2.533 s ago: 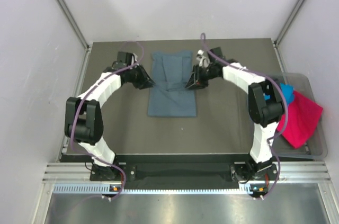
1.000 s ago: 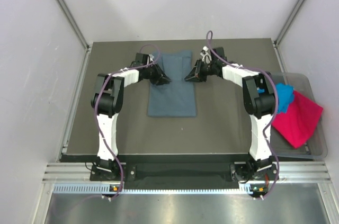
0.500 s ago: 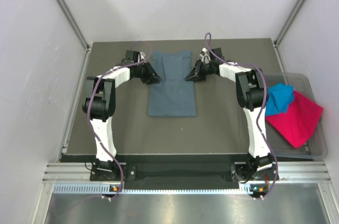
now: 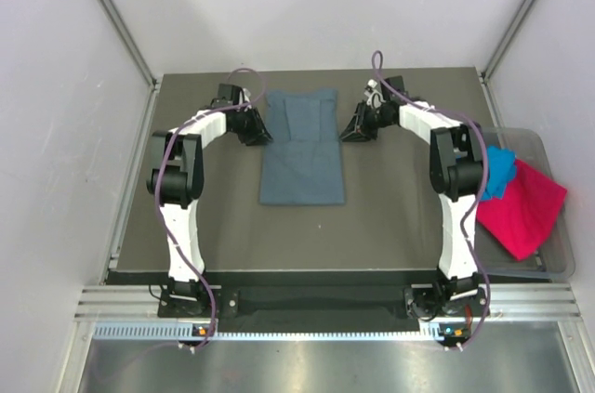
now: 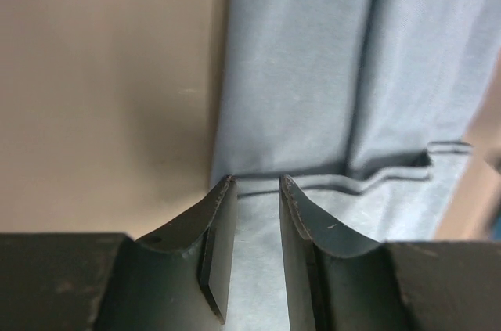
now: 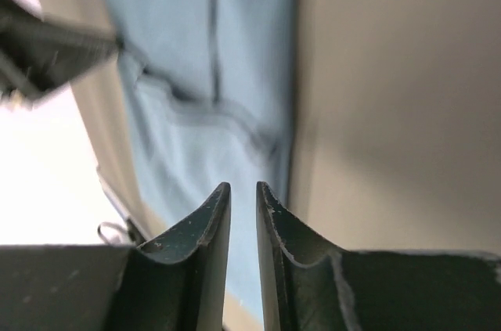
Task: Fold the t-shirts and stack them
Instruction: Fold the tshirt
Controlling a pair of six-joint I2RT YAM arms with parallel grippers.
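The dusty slate-blue t-shirt (image 4: 302, 147) lies flat at the middle of the table (image 4: 390, 216), toward the far edge, as a long narrow rectangle with both sides folded in; its outline matches the picture of half a second ago. What has changed is the arms. The left gripper (image 4: 257, 128), which a second ago reached over the shirt's left part, has drawn back and now has its tips over the shirt's left edge, about midway along it. The right gripper (image 4: 354, 127), which half a second ago met the shirt's right edge, has moved off to the right and stands apart from the cloth. The right arm's elbow has swung right as well and now covers more of the bright turquoise-blue t-shirt (image 4: 502, 168). That shirt lies bunched with the magenta-pink t-shirt (image 4: 525, 209) in the clear plastic tub (image 4: 555, 268) at the right side of the table, neither having moved. In the left wrist view the left gripper (image 5: 256, 184) has its jaws a narrow slit apart with nothing between them, a hemmed fold of the blue cloth just beyond the tips. In the right wrist view the right gripper (image 6: 243, 187) is also narrowly parted and empty, the shirt's edge lying beyond and to one side of its tips.
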